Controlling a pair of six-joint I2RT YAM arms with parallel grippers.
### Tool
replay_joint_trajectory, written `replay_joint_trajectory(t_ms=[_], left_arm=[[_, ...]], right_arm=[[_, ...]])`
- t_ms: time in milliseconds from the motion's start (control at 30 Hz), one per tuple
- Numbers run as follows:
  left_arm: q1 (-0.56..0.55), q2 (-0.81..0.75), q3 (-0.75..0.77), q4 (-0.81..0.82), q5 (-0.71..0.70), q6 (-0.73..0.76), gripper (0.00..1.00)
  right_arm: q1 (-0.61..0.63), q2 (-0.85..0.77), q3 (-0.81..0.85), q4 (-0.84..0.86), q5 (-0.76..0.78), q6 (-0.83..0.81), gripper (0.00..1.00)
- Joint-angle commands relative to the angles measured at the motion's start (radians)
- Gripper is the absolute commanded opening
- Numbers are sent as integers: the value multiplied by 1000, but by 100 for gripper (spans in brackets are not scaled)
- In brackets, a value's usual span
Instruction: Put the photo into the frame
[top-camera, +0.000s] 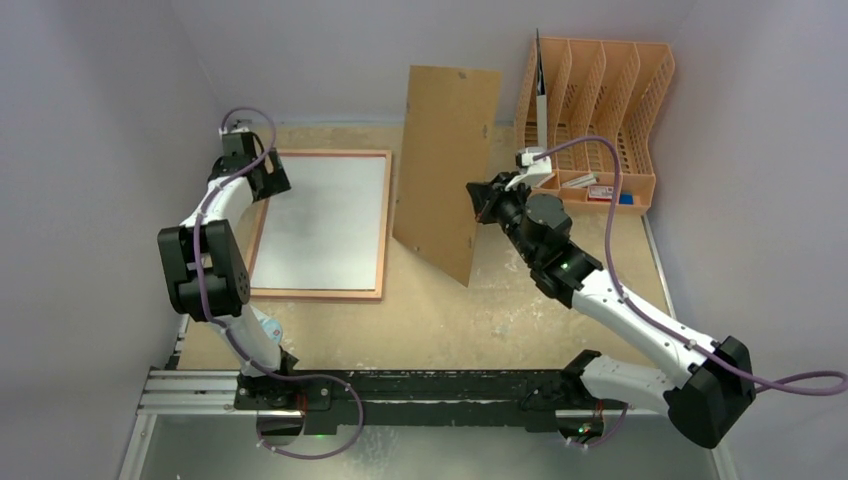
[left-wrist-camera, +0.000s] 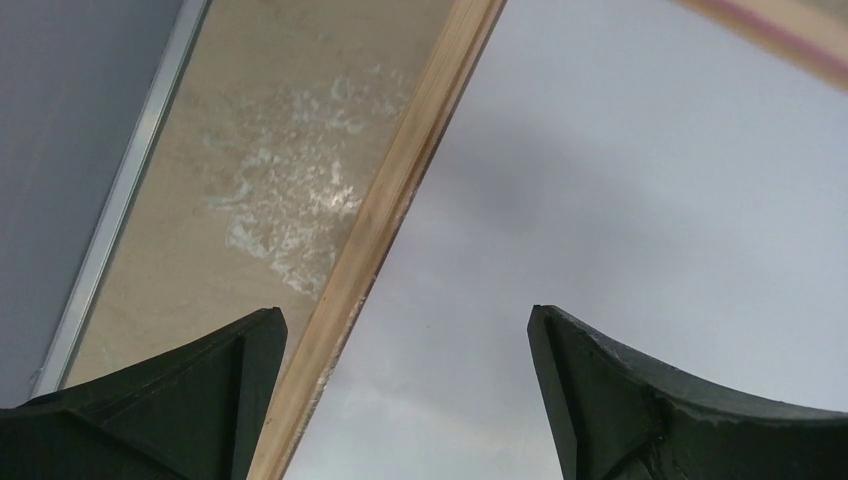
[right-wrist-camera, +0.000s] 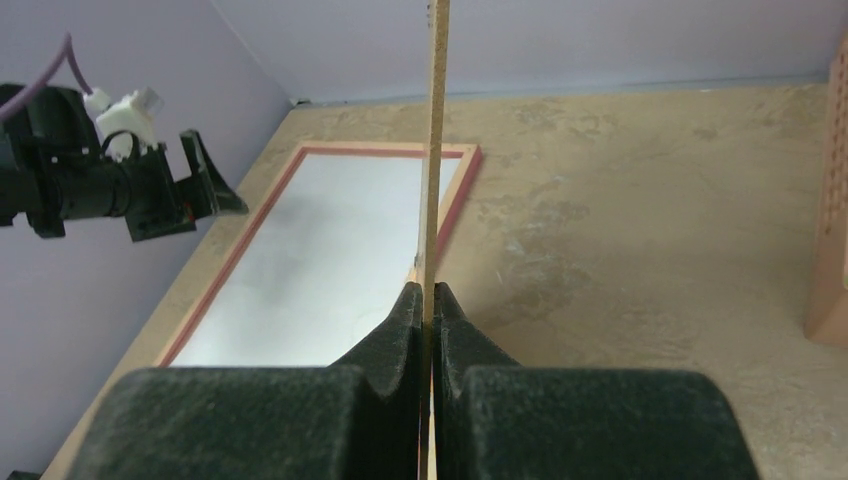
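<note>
Hardboard sheet (top-camera: 445, 170) stands upright, pinched tight by the right gripper (right-wrist-camera: 428, 297); the left gripper (left-wrist-camera: 405, 320), jaws wide apart, hovers just above the frame (left-wrist-camera: 395, 200) and the photo (left-wrist-camera: 620, 200), white back up.

Right tool (right-wrist-camera: 430, 296) pinches an upright backing sheet (top-camera: 447, 170), which walls off the frame (top-camera: 320, 293) to its left. To its right, bare counter (top-camera: 520, 310) runs open to the file rack (top-camera: 600, 100). Left tool (left-wrist-camera: 405, 318), jaws wide, hangs above the frame's rim, with the side wall (top-camera: 100, 150) close beside it.

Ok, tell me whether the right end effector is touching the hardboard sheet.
Touching. Right wrist view: the right end effector pinches the hardboard sheet by its edge, no gap.
</note>
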Motion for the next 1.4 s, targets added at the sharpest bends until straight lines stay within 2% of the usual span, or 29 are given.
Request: replay_joint_trajectory(t_ms=[0,233,367,600,700,900,1133,1367], left_arm=[[42,-36,-76,152,-1,40,98],[101,46,-115,211,133,18,98],[131,92,-113,244,287,-10,96],[138,195,-49,197,507,-33,76],[139,210,-28,167,551,-41,69],[135,197,-31,151,632,-96,64],[114,160,-65,142,651,-156,64],[62,183,-65,139,736,-207,66]], right_arm=[[-36,-60,60,6,9,-5,0],[-51,-81,50,-6,-10,5,0],[-56,-89,42,-12,-8,8,0],[-62,-94,31,-9,-22,21,0],[-63,-97,17,0,-35,32,0],[-69,-82,49,-54,-12,48,0],[-81,-78,203,-241,65,30,0],[-82,-45,350,-332,-2,46,0]])
